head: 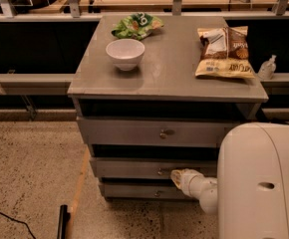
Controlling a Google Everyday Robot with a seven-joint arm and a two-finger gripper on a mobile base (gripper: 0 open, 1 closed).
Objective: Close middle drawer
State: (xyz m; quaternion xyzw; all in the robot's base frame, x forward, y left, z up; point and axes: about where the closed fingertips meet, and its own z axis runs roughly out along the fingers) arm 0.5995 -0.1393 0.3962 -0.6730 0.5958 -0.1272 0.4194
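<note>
The grey cabinet (184, 78) has three drawer fronts, one above the other. The middle drawer (129, 168) is the mid-width grey front with a small round metal knob (160, 172), and a dark gap shows above it. My gripper (178, 177) is at the end of my white arm (204, 190). It sits against the middle drawer's front, just right of the knob. The top drawer front (124, 131) and the narrow bottom drawer front (129, 190) each carry a knob of their own.
On the cabinet top stand a white bowl (125, 53), a green snack bag (137, 26) and a brown chip bag (224, 45). A sanitizer bottle (267, 67) stands on the ledge at right. My white body (264, 183) fills the lower right. A black cable (5, 215) lies on the speckled floor.
</note>
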